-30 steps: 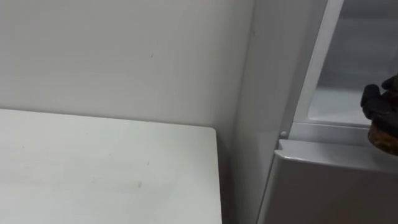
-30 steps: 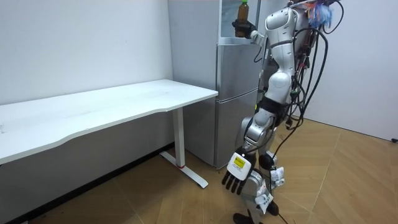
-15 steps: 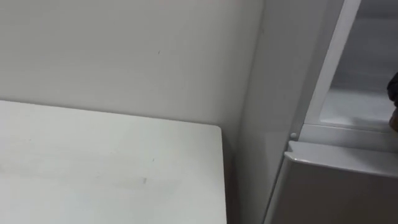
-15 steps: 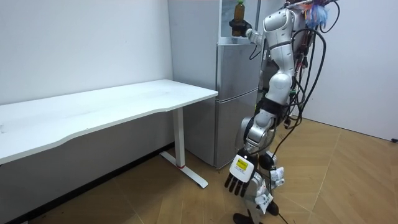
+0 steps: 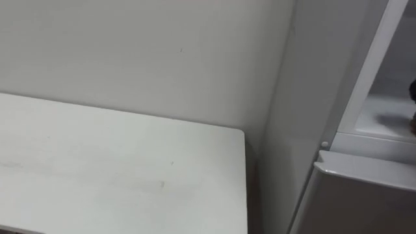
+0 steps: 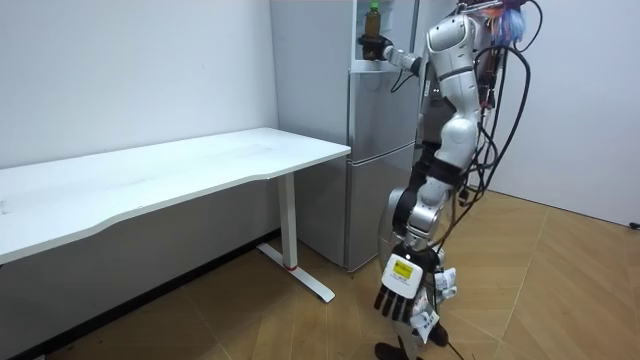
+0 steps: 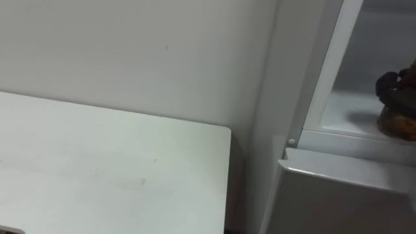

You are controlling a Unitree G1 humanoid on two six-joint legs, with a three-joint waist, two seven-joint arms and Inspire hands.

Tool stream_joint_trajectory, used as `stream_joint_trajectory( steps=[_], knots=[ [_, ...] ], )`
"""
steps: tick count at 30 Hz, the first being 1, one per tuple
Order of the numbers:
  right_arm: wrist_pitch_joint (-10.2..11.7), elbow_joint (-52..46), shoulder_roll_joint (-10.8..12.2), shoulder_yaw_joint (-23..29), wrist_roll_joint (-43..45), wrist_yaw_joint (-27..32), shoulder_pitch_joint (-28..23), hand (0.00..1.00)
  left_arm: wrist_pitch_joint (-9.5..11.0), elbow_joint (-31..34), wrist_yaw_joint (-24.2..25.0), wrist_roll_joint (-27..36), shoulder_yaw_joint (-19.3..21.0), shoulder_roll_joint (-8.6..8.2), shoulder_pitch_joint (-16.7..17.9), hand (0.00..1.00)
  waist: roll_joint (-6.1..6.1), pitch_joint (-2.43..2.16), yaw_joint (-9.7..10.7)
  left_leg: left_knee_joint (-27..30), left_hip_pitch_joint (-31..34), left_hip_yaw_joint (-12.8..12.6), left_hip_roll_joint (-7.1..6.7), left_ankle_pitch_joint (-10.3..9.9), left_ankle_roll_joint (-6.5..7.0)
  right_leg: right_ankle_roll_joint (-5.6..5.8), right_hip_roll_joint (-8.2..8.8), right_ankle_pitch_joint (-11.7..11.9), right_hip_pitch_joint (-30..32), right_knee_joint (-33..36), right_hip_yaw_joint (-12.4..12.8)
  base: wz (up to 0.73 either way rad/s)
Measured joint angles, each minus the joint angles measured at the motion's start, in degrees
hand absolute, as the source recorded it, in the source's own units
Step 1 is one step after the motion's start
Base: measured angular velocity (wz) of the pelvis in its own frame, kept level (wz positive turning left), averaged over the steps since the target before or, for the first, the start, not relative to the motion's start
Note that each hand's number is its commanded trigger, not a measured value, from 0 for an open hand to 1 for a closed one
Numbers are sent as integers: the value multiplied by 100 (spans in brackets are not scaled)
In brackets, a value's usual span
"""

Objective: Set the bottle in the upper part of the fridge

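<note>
In the room view I stand in front of the grey fridge (image 6: 380,150), whose upper compartment (image 7: 354,110) is open. My right hand (image 6: 369,46) is raised at the compartment's front and shut on the bottle (image 6: 373,17), which has a green cap and amber liquid and is upright. In the right eye view the dark right hand (image 7: 392,89) shows at the right edge, with the bottle's amber base (image 7: 398,123) just above the compartment floor. A sliver of the right hand (image 5: 413,91) is in the left eye view. My left hand (image 6: 400,290) hangs low by my legs, fingers straight.
A white table (image 6: 160,175) stands against the wall left of the fridge, its corner (image 7: 195,149) close to the fridge's side. The fridge's shut lower door (image 7: 338,195) sits below the compartment. Wooden floor lies open on the room view's right.
My right hand has carried the bottle further toward the room view's left, into the upper compartment. My left hand has swung slightly. The head camera has shifted.
</note>
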State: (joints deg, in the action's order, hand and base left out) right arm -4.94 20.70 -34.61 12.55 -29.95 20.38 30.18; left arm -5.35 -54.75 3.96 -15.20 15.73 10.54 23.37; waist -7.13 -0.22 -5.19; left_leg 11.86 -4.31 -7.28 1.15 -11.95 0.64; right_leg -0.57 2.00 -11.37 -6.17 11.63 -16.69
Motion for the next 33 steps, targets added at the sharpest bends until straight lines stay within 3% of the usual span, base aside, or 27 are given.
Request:
stream_joint_trajectory(
  steps=[6, 12, 19, 20, 25, 30, 31, 32, 33],
  knots=[
    [-16, 320, -34, -189, 21, -256, 59, 100, -48, -32, 0, -7, 5, 8, 2, 0, -71, -7, -115, 26, 13, 133, -11, -12, 1, 1, 22, 0, -115, -3, -167, 10],
    [-48, 601, -176, -266, 101, -227, 145, 100, -111, -44, 0, -2, 237, 70, 60, 0, -72, -13, -324, 86, 78, 212, -15, -13, -2, 1, 22, -1, -118, -3, -250, 7],
    [-52, 633, -265, -357, 129, -216, 150, 100, -167, -95, 0, 3, 250, 97, 257, 0, -31, -9, -396, 88, 84, 346, -81, 1, -5, 1, 36, -2, -162, -5, -375, 9],
    [-18, 684, -305, -405, 126, -216, 150, 100, -167, -96, 0, 10, 250, 98, 274, 0, -1, 4, -408, 90, 73, 358, -82, 1, -5, 1, 38, -2, -184, -17, -392, 6],
    [28, 791, -395, -461, 127, -156, 150, 100, -162, -164, 0, 216, 250, 111, 277, 0, 8, -11, -446, 105, 117, 442, -93, 5, -10, 2, 40, -2, -216, -97, -469, 7],
    [260, 1054, -410, -464, 102, -47, 157, 100, -161, -216, 0, 218, 245, 117, 305, 0, 52, 0, -493, 173, 159, 506, -100, 4, -11, 2, 41, -2, -249, -98, -584, 9],
    [266, 1080, -417, -464, 105, -51, 162, 65, -162, -216, 0, 217, 246, 119, 307, 0, 60, 3, -501, 176, 159, 516, -96, 4, -11, 2, 40, -2, -254, -100, -589, 6],
    [331, 1172, -419, -464, 106, -55, 179, 19, -162, -217, 0, 218, 246, 119, 312, 0, 78, 4, -511, 188, 160, 539, -92, 3, -12, 2, 42, -2, -266, -104, -597, 9],
    [430, 1268, -424, -469, 104, -60, 182, 0, -161, -217, 0, 215, 246, 121, 312, 0, 90, 7, -525, 198, 159, 567, -86, 3, -11, 2, 46, -2, -287, -107, -612, 8]
  ],
)
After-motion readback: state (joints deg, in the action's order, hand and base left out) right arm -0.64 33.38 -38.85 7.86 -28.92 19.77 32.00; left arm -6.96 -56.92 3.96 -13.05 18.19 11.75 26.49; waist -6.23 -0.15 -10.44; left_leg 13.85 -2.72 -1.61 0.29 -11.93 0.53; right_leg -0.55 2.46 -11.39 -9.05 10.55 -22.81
